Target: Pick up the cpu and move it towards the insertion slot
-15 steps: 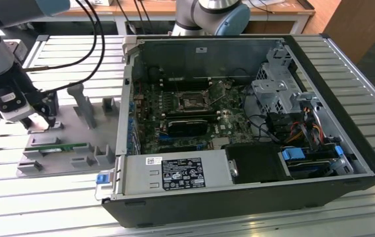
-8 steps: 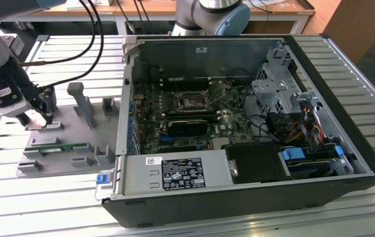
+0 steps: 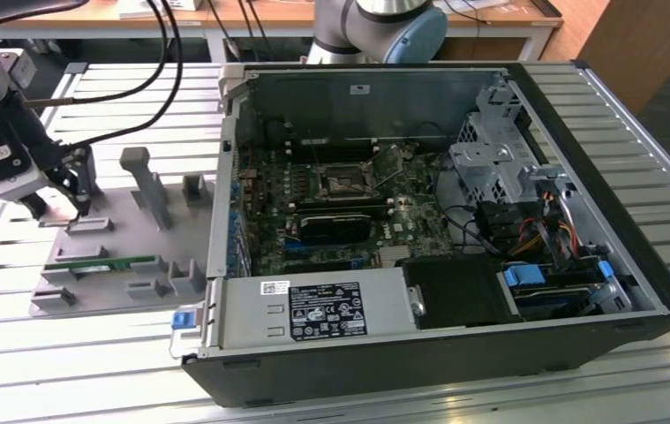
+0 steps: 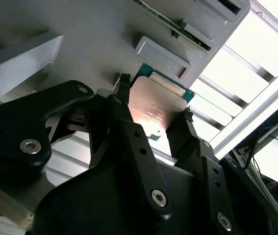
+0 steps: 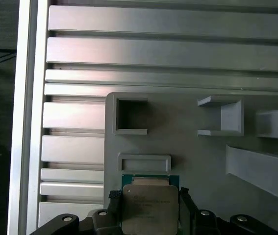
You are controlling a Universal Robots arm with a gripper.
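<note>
Pincer [image 4: 154, 98] pinches the cpu [image 4: 153, 110] by two opposite edges over the grey tray [image 5: 188, 152]; the insertion slot [image 3: 344, 181] sits well away from it, inside the open computer case [image 3: 453, 371].

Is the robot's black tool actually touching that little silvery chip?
Touching. In the second wrist view the tool has a fingertip against each opposite edge of the cpu, no gap showing.

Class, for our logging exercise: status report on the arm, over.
Gripper shut on the cpu, low over the grey holder plate. Case wall between it and the insertion slot.
</note>
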